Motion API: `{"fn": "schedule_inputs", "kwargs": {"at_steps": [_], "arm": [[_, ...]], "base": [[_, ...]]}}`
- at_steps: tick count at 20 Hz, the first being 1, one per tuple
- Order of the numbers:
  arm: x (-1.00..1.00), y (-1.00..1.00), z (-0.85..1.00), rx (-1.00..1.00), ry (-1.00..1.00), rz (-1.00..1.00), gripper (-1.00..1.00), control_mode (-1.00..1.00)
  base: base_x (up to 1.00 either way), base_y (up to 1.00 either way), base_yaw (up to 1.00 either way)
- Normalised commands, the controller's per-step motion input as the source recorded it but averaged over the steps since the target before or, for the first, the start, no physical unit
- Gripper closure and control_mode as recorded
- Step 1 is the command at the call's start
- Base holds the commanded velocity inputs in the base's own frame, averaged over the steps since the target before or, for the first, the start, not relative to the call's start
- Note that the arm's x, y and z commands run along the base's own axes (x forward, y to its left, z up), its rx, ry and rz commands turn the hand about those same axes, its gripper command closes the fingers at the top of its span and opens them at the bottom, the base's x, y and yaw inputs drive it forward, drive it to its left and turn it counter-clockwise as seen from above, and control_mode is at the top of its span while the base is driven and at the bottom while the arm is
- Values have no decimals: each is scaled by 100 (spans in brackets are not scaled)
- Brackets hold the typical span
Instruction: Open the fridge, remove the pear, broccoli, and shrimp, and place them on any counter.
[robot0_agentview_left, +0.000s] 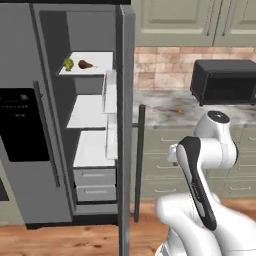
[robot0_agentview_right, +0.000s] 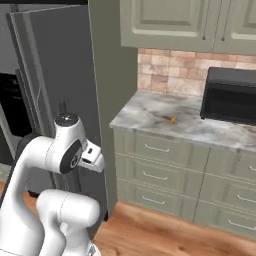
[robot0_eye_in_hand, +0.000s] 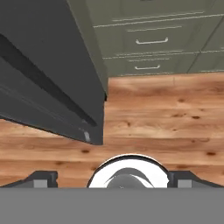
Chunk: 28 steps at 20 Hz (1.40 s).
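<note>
On the top shelf of the open fridge (robot0_agentview_left: 80, 125), the pear (robot0_agentview_left: 85, 64) lies on its side, long axis along the shelf, narrow stem end pointing right; the broccoli (robot0_agentview_left: 68, 64) sits just beside it on the left; the shrimp (robot0_agentview_right: 172, 119) rests on the counter (robot0_agentview_right: 150, 112); the gripper (robot0_eye_in_hand: 112, 181), jaws spread wide and empty, faces the floor; best raised to shelf level, then closed across the pear's broad body.

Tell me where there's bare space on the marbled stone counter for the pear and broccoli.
The grey-white marbled stone counter is bare from its fridge-side end toward the tiny orange shrimp, and along the front edge past it. The far end is crowded: the black countertop oven sits against the brick wall. The open gripper points at the wood floor.
</note>
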Motion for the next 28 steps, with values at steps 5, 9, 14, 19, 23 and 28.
{"fn": "schedule_inputs", "kwargs": {"at_steps": [5, 9, 14, 19, 23, 28], "arm": [[0, 0, 0, 0, 0, 0, -100, 100], [0, 0, 0, 0, 0, 0, -100, 100], [0, 0, 0, 0, 0, 0, -100, 100], [0, 0, 0, 0, 0, 0, -100, 100], [0, 0, 0, 0, 0, 0, -100, 100], [0, 0, 0, 0, 0, 0, -100, 100]], "base": [[-33, 100, -29], [7, 100, -38], [43, 99, -33], [91, 50, -21], [97, 2, -9], [99, 0, 0]]}}
